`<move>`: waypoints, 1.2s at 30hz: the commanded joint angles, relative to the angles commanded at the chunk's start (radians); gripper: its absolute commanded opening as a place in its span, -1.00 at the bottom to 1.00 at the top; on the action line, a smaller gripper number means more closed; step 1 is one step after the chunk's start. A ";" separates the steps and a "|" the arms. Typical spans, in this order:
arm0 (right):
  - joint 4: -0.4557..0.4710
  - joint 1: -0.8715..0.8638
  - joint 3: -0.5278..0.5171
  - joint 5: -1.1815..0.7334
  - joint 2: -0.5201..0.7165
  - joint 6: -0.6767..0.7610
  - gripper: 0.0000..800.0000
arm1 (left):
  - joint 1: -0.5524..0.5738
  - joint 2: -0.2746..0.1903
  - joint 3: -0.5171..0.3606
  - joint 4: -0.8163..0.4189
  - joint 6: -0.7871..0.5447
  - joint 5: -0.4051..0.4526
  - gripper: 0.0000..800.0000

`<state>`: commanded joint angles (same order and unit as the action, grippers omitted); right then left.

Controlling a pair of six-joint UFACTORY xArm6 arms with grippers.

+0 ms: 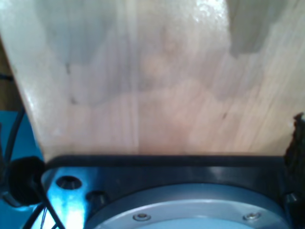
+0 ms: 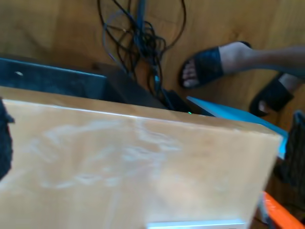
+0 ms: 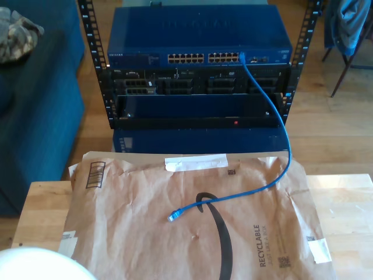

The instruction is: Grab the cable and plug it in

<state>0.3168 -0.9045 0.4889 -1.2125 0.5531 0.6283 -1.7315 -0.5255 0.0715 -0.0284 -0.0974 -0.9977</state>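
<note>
Wooden table (image 3: 349, 204) carries a paper mailer (image 3: 192, 233). Jaw state of my first gripper and my second gripper cannot be determined. The cable (image 3: 274, 175) has its free plug (image 3: 173, 216) on the mailer, running far-right to the switch (image 3: 198, 41). Second wrist view adds a person's sandalled foot (image 2: 214, 64).

- I work in what looks like a lived-in room fitted out for network gear, not a plain lab.
- An open rack (image 3: 198, 87) holds a blue switch (image 3: 198, 44) with rows of ports.
- Just in front of the rack stands a wooden table (image 3: 344, 204).
- Beside the rack sits blue upholstered furniture (image 3: 35, 111).
- A person's sandalled foot (image 2: 214, 64) rests on wood flooring (image 2: 47, 28).
</note>
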 joint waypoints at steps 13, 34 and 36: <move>-0.008 -0.235 -0.192 0.011 0.115 -0.198 0.98 | 0.000 0.000 0.000 0.000 0.000 0.000 1.00; -0.035 -0.459 -0.316 0.037 0.058 -0.247 0.99 | 0.000 0.000 0.000 0.000 0.000 0.000 1.00; -0.035 -0.462 -0.318 0.043 0.034 -0.262 0.99 | 0.000 0.000 0.000 0.000 0.000 0.000 1.00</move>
<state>0.2816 -1.3663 0.1713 -1.1696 0.5869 0.3659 -1.7315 -0.5255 0.0715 -0.0284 -0.0974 -0.9977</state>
